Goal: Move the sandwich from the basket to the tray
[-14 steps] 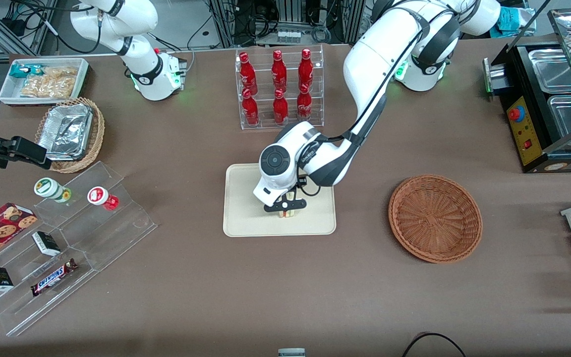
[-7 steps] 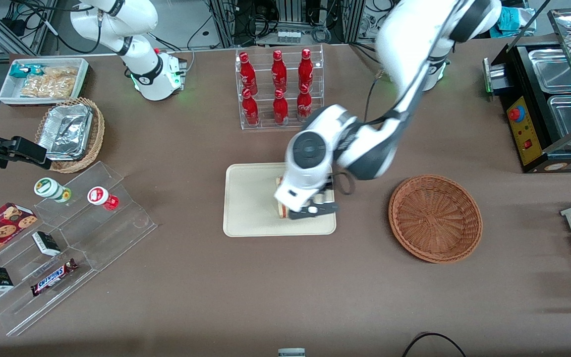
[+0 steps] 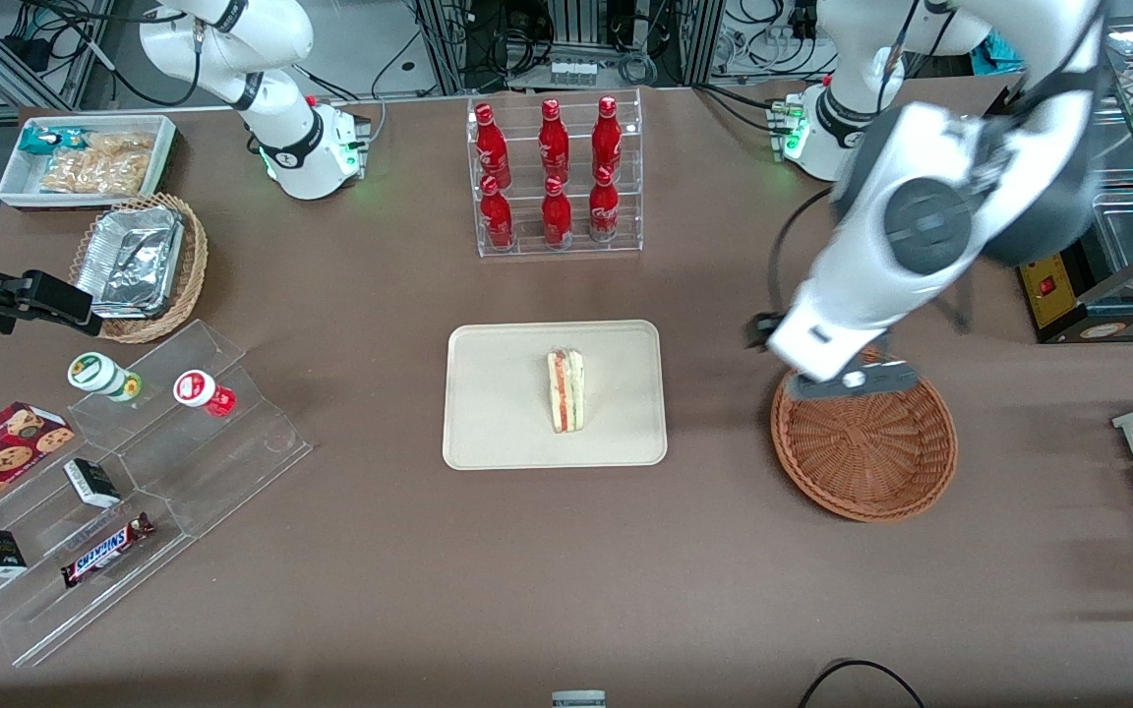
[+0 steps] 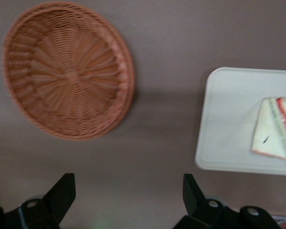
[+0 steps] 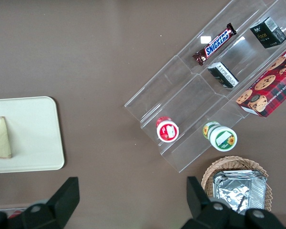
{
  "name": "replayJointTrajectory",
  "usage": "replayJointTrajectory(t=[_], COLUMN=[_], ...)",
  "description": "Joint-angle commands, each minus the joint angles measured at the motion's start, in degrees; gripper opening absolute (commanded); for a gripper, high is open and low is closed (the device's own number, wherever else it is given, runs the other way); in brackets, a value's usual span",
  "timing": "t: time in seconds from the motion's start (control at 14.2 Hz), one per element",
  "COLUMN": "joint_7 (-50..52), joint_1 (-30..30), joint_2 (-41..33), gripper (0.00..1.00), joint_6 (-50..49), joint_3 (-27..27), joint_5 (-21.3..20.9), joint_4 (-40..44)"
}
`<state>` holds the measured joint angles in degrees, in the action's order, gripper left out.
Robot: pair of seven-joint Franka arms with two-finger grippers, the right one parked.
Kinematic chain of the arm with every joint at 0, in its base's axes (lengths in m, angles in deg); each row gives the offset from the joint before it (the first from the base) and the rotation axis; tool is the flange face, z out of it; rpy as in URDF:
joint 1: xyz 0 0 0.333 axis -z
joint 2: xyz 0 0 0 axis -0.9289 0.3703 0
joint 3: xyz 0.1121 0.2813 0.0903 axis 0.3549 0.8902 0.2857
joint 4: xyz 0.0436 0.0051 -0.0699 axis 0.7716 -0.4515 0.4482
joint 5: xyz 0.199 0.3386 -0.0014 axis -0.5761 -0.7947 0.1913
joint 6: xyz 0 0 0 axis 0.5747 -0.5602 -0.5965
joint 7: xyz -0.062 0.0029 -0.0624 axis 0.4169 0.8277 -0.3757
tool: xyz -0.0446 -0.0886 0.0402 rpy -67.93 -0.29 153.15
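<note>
Sandwich (image 3: 566,390) sits on the tray (image 3: 488,433), standing on its long edge with the red and green filling stripes showing, toward the side of the tray nearer the basket (image 3: 864,447) and apart from the rim. The basket is bare inside, so the move looks done from where I stand. The gripper (image 3: 852,380) hangs high over the basket's edge, well apart from the sandwich, its two fingers (image 4: 62,193) spread wide with nothing between them. If it ever needed picking again, I would judge the wedge light and soft: white bread that squashes under a hard pinch, in a clear wrap that is likely slick. The broad flat faces of the bread look like the place to take hold, low and near the thick end, with a gentle squeeze; pinching the thin tip or the filling side would probably crush it or let it slide. The bottle rack (image 3: 555,177) stands farther from the camera than the tray, clear of all this.
</note>
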<state>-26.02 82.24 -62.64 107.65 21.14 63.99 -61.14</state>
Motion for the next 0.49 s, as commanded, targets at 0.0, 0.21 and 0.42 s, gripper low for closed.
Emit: replayJointTrajectory(t=[0.0, 0.21, 0.42], joint_7=[-4.45, -7.6, -10.43], joint_1=[-5.52, -10.79, -12.74], joint_2=[-7.85, -11.46, -11.91], gripper=[1.0, 1.0, 1.0], joint_6=[-3.77, -6.5, -6.86], joint_3=[-0.72, -0.72, -0.64], joint_5=[0.17, -0.18, 0.17], joint_4=[-4.54, -4.28, -2.7])
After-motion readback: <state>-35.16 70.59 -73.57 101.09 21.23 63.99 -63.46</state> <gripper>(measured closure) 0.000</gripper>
